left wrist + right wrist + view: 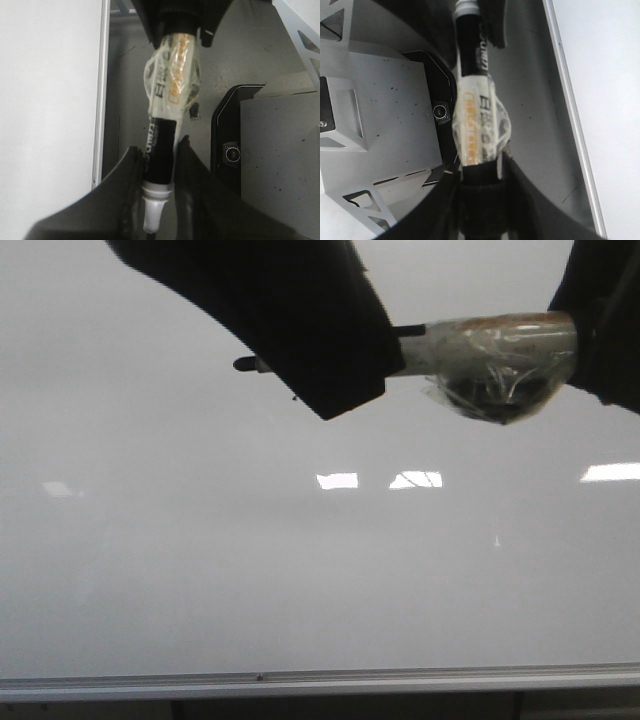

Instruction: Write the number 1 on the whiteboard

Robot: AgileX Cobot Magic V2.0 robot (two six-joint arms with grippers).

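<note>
The whiteboard fills the front view, with its silver rail along the bottom edge. No black stroke of the number 1 shows on it. A black marker, its rear half wrapped in clear tape, hangs level in front of the board, tip pointing left. My left gripper is shut on the barrel near the white collar. My right gripper is shut on the marker's rear end. The board's edge shows in both wrist views.
Bright light reflections lie across the middle of the board. Below the arms the wrist views show a grey metal base plate with a black camera housing.
</note>
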